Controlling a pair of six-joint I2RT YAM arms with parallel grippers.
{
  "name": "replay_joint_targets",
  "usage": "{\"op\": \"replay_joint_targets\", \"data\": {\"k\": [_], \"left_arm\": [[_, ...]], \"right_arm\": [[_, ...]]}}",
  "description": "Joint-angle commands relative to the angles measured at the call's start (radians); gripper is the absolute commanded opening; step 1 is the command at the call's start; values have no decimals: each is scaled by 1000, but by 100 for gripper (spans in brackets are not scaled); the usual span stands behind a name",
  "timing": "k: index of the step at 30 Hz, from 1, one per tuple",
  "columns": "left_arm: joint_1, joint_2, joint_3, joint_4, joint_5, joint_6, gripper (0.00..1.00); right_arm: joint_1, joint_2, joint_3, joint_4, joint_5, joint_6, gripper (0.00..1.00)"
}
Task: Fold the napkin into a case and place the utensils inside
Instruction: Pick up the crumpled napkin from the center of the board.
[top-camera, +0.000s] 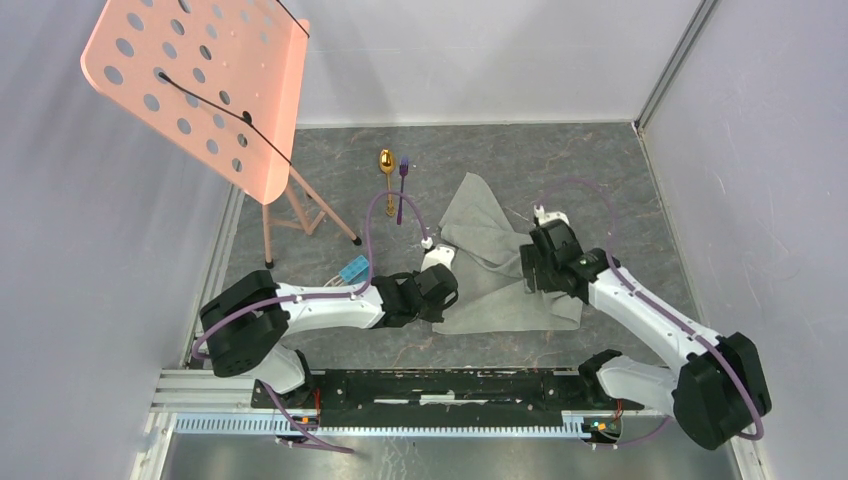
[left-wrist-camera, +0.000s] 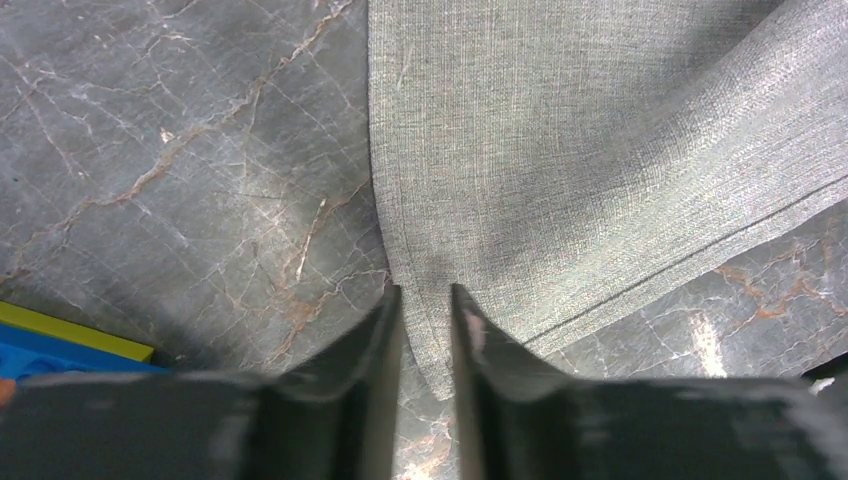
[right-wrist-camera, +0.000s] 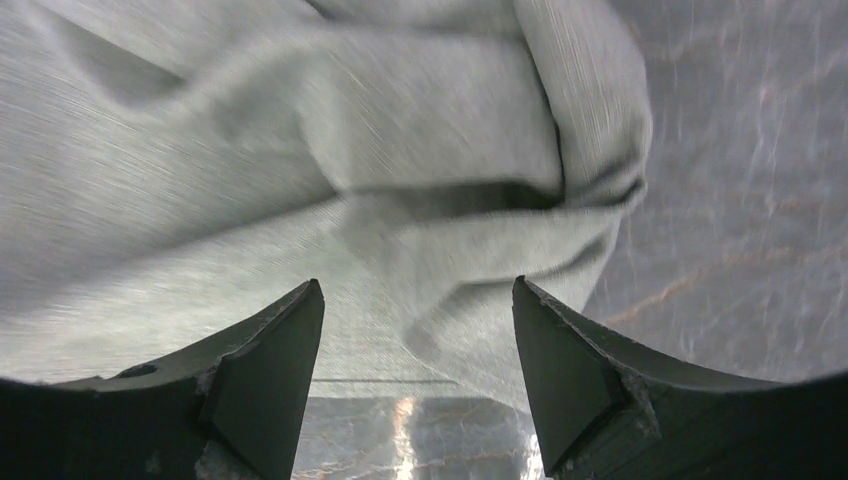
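The napkin (top-camera: 500, 270) lies rumpled and partly folded at the centre of the marble counter (top-camera: 600, 170). The left claw (left-wrist-camera: 425, 300) is nearly closed, just above the napkin's near left corner. The right claw (right-wrist-camera: 415, 300) gapes wide above the napkin's bunched right side. The gold spoon (top-camera: 387, 170) and the purple fork (top-camera: 403, 185) lie side by side at upper centre.

Grey-green napkin (top-camera: 495, 255) rumpled; spoon (top-camera: 386, 165), fork (top-camera: 403, 180) beyond.

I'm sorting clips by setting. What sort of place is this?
Probably a robotics lab test cell, not a home: plain pale walls box in a marble-patterned tabletop, and the left arm and right arm sit bolted to an aluminium rail at its near edge.
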Motion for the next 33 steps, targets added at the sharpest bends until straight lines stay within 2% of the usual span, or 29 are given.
{"op": "replay_joint_targets", "data": {"k": [1,3,5,8,12,15,17,19,22,23,25,30,33], "left_arm": [[-3,8,8,7,29,-28,36],[-3,15,1,16,39,-26,47],[-3,32,-1,19,48,-17,53],[-4,63,1,35,63,-20,57],[-20,104,8,26,41,-29,64],[-36,147,19,6,9,-42,64],[-47,187,40,-23,-8,-47,60],[-59,226,62,-46,-22,-57,52],[-71,265,76,-75,-68,-81,22],[-72,262,83,-91,-96,-83,10],[-74,234,106,-136,-136,-73,2],[-92,27,238,-255,-154,11,2],[-107,-116,361,-297,-176,93,2]], "right_arm": [[0,-94,-116,26,83,121,75],[6,-74,-139,29,70,118,74],[19,-56,-170,69,95,111,74],[24,-33,-202,149,111,80,72],[26,7,-194,175,169,65,70],[26,12,-212,207,206,64,62],[26,-5,-225,221,239,76,51],[25,-46,-246,240,269,81,32],[26,-134,-253,255,303,79,5],[26,-161,-247,252,303,73,0],[26,-233,-217,231,295,59,0],[23,-428,-44,146,298,20,0],[25,-502,127,83,339,12,0]]}}
